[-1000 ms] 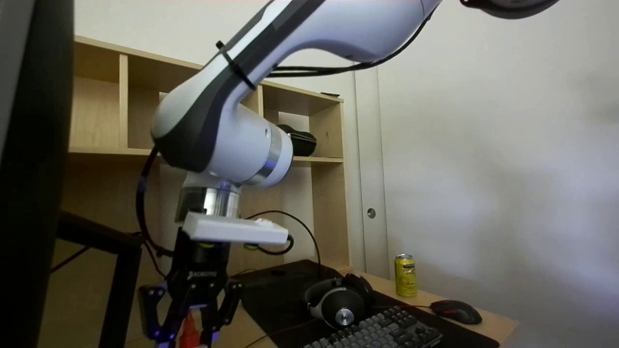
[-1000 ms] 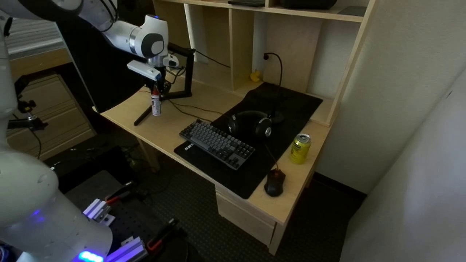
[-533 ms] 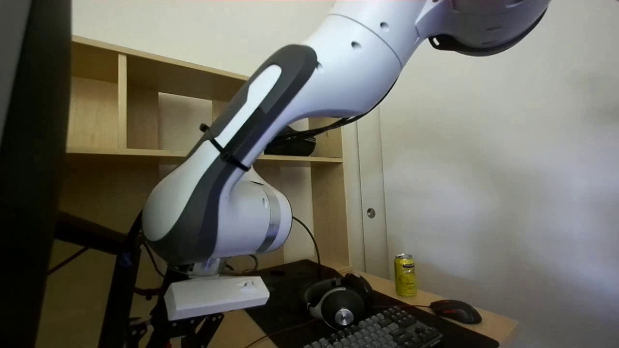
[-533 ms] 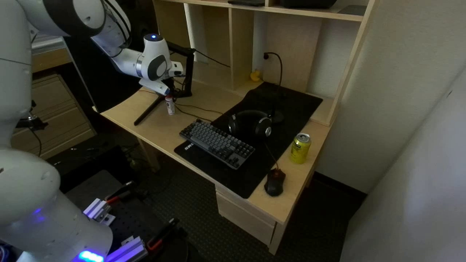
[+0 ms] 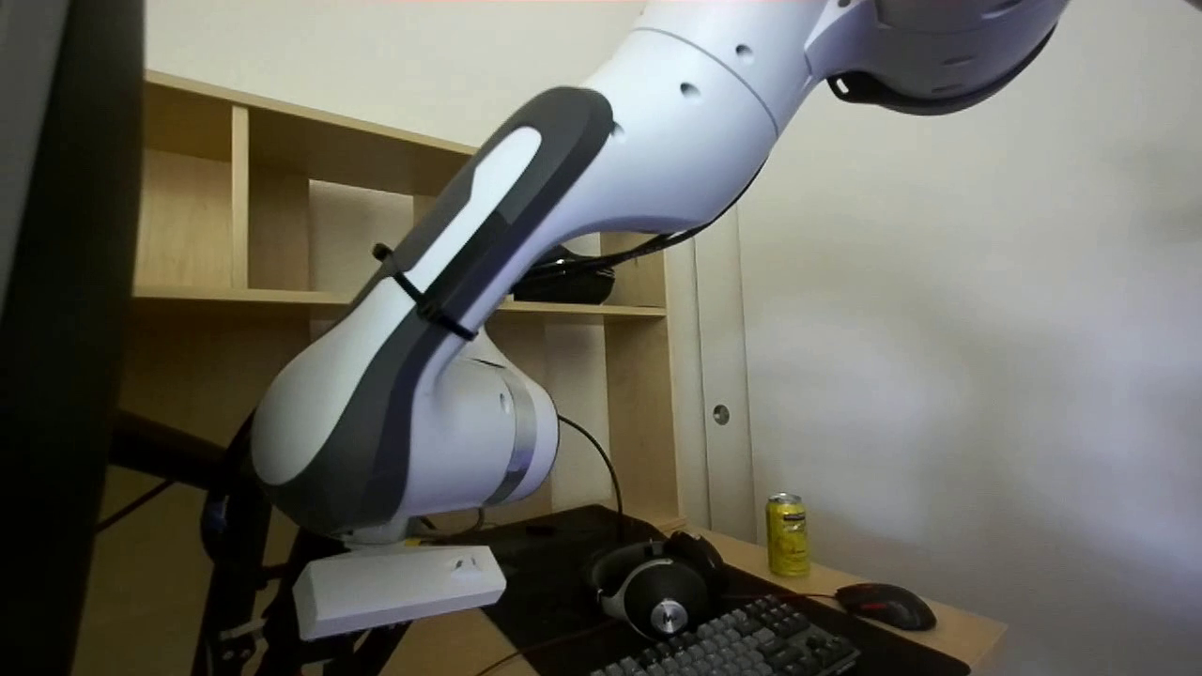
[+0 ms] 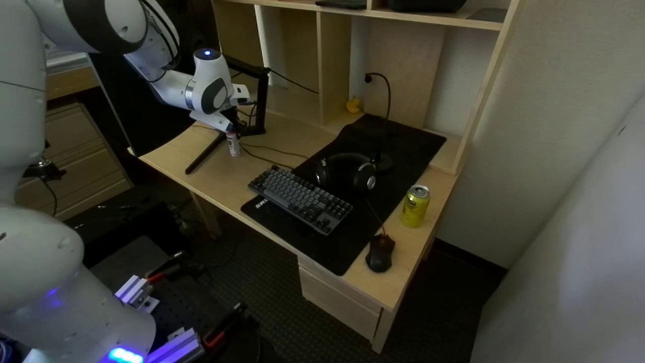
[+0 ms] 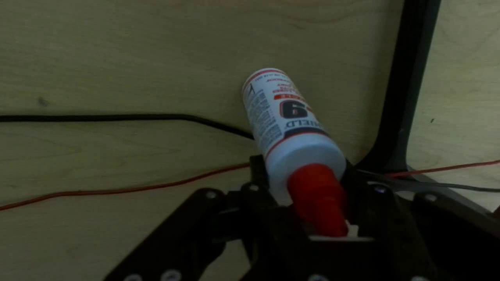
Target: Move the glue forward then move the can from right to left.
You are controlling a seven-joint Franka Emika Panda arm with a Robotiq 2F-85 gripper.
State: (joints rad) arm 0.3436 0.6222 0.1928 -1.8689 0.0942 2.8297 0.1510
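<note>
The glue, a white bottle with a red pointed cap, stands near the monitor stand in an exterior view (image 6: 233, 145), leaning slightly. In the wrist view the glue (image 7: 281, 113) lies slantwise between my fingers, cap towards the palm. My gripper (image 7: 305, 168) is closed around its upper body, with a finger against each side. I cannot tell whether the bottle's base touches the desk. In an exterior view the glue and my fingertips are cut off by the picture's lower edge. The yellow-green can stands upright at the desk's far end in both exterior views (image 5: 787, 537) (image 6: 415, 207).
A black monitor stand (image 6: 260, 103) rises close to my gripper, its foot also in the wrist view (image 7: 398, 117). Thin cables (image 7: 156, 117) cross the desk by the glue. A keyboard (image 6: 302, 199), headphones (image 6: 360, 174) and mouse (image 6: 380, 253) stand between glue and can.
The arm has come down and its hand has tilted. The glue has moved with the gripper to the right in an exterior view, then slightly back left. The can has not moved.
</note>
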